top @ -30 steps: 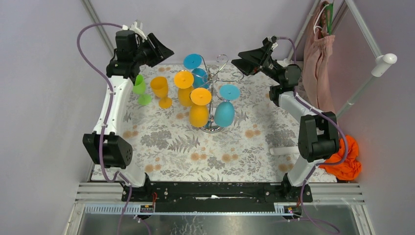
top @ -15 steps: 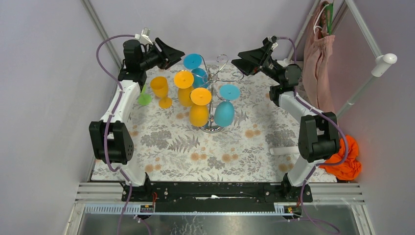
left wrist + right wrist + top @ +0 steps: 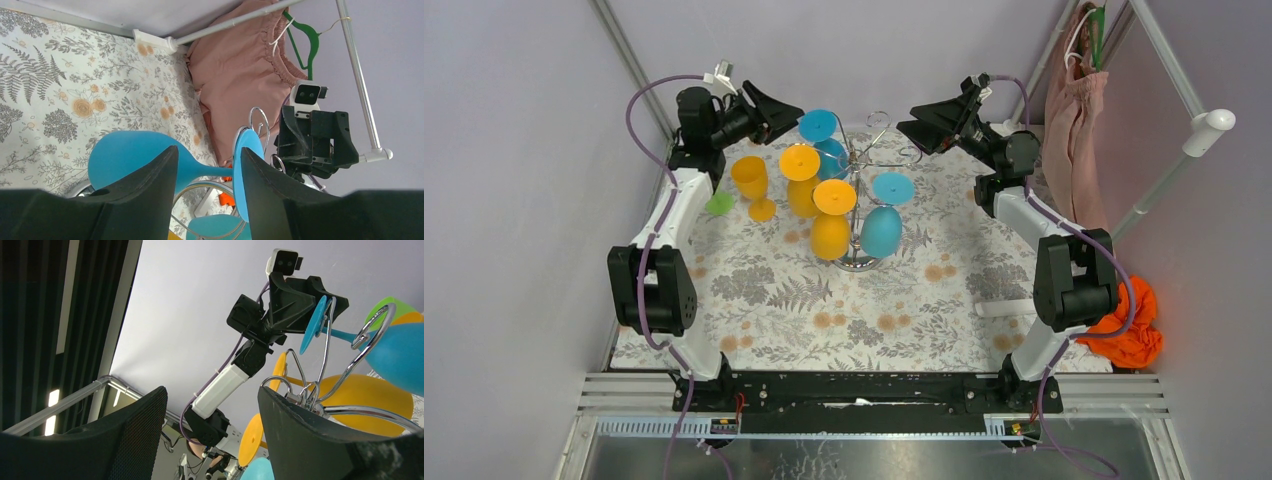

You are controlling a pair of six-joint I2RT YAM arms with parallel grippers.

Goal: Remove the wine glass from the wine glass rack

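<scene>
Left gripper [image 3: 208,152] hung released, blue wine glass [image 3: 125,157] stem between its jaws. Right gripper [image 3: 212,392] gaped near the wine glass rack [image 3: 360,412]

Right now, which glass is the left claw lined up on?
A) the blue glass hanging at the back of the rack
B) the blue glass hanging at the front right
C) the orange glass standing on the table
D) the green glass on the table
A: in the left wrist view the stem of the blue glass shows in the gap of the open left claw.
</scene>
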